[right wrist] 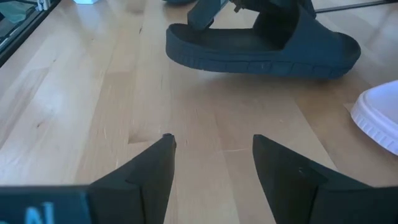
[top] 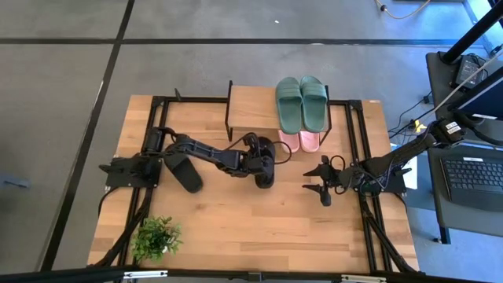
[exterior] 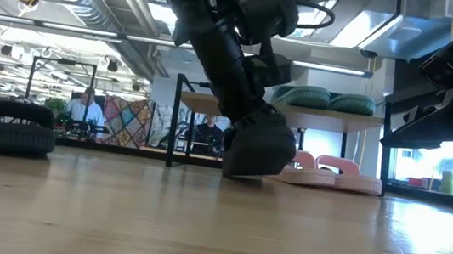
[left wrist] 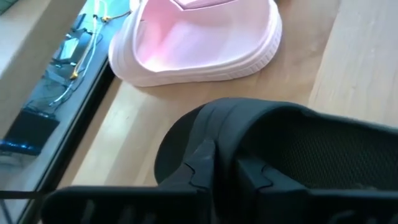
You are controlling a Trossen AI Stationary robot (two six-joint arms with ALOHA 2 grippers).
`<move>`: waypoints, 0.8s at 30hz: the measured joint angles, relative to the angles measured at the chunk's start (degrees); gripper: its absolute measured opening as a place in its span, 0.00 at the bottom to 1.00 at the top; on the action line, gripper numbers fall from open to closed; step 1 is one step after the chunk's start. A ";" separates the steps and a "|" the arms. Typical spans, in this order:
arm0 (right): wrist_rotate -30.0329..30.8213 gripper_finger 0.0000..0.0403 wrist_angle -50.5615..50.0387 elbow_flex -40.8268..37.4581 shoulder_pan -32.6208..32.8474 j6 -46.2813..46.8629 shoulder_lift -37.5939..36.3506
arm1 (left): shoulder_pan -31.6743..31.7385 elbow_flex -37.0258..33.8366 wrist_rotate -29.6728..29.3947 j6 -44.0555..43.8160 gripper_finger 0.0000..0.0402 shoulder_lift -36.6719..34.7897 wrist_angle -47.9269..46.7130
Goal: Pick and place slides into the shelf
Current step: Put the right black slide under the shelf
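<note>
The shelf [top: 251, 110] stands at the table's far edge. The dark green pair [top: 301, 102] lies on its top board, and the pink pair [top: 299, 141] sits underneath with its ends sticking out toward the near side. One black slide [top: 185, 169] lies flat on the table at the left. My left gripper [top: 263, 163] is in front of the shelf, shut on the other black slide [exterior: 260, 148]. My right gripper [top: 322, 185] hovers open over the table to the right of it, touching nothing. My left gripper holds the black slide by its wide strap [left wrist: 280, 143], coming from above and slanting down. Its fingers [left wrist: 205, 168] sit close together at the strap's edge. The slide hangs tilted below them, its low end [exterior: 242, 173] at the tabletop; whether it touches, I cannot tell.
A small potted plant [top: 157, 236] stands at the table's near left corner. Bare wood [top: 259, 220] lies between the grippers and the near edge. The shelf's top board is bare left of the green pair. People sit in the room behind [exterior: 87, 111].
</note>
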 joint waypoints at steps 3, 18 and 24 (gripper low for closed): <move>-0.02 0.53 -0.09 0.02 0.01 0.02 0.00 | 0.02 0.00 0.46 -0.04 0.11 0.00 0.14; -0.02 0.53 -0.11 0.02 0.01 0.15 0.00 | 0.86 0.00 11.38 0.00 0.36 0.00 0.44; 0.00 0.53 -0.11 0.02 0.01 0.15 0.00 | 0.81 -0.02 11.48 0.06 0.46 -0.53 0.25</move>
